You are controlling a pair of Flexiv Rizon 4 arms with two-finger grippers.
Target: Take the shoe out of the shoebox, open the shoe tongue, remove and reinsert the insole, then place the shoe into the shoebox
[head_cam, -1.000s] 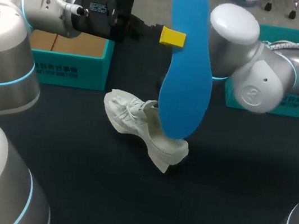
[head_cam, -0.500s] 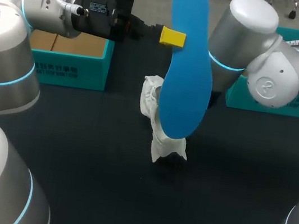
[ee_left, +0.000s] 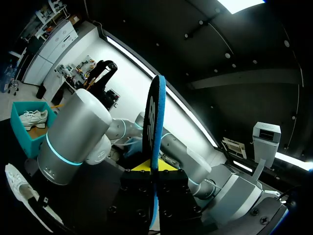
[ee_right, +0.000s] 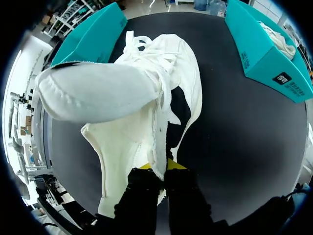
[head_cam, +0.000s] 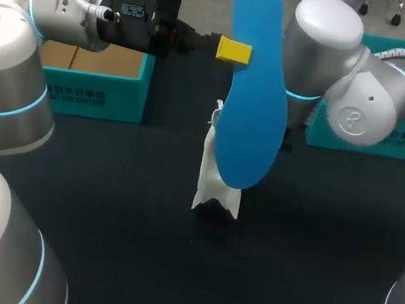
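Dark tabletop (head_cam: 101, 205) lies below: left end effector (ee_left: 154, 169) clamps the blue insole (head_cam: 251, 113) upright, right end effector (ee_right: 159, 170) grips the white shoe (head_cam: 213, 173), held roughly level. Reinsertion seems next, needing the insole tip aligned with the opening.

Plain black table (head_cam: 122, 224)
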